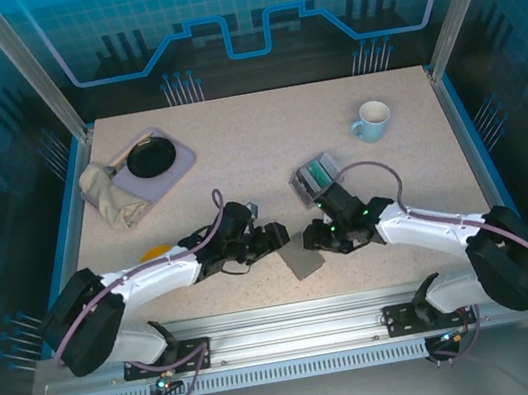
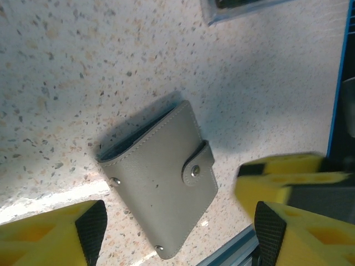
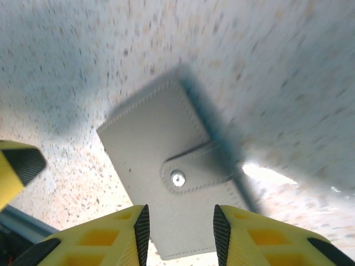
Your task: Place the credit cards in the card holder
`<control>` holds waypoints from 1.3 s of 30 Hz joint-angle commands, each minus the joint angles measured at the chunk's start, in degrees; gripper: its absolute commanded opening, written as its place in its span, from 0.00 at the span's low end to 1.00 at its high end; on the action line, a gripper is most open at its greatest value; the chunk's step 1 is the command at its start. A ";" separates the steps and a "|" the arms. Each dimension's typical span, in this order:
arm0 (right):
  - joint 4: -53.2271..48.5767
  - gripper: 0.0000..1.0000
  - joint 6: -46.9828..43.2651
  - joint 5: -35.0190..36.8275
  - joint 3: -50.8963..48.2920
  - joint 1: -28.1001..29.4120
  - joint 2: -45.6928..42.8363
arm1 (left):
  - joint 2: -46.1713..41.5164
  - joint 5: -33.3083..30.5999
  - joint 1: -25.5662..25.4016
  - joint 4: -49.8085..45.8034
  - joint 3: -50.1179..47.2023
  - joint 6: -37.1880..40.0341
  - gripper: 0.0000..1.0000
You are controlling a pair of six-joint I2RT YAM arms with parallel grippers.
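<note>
my left hand (image 2: pixel 180 227) spreads wide over the snapped-shut card holder (image 2: pixel 161 188) on the desk (image 2: pixel 66 66); my right hand (image 3: pixel 177 230), narrowly parted, hovers above it.

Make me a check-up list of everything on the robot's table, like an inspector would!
Surface: speckled beige table, nothing spilled.
Job's things: flat grey snap-shut card holder, closed, lying flat; teal credit cards standing in clear slotted plastic box.
Clutter: pale-blue mug; lilac tray holding round black dish; beige cloth.
Hands: left hand and right hand both open, close to the holder.
Cables: purple cables running along both arms.
Surroundings: blue-patterned walls.
</note>
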 commanded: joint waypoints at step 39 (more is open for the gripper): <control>-3.35 0.23 -11.09 -7.27 -0.05 -2.97 10.02 | 12.82 2.93 -3.03 9.68 2.56 -8.97 0.28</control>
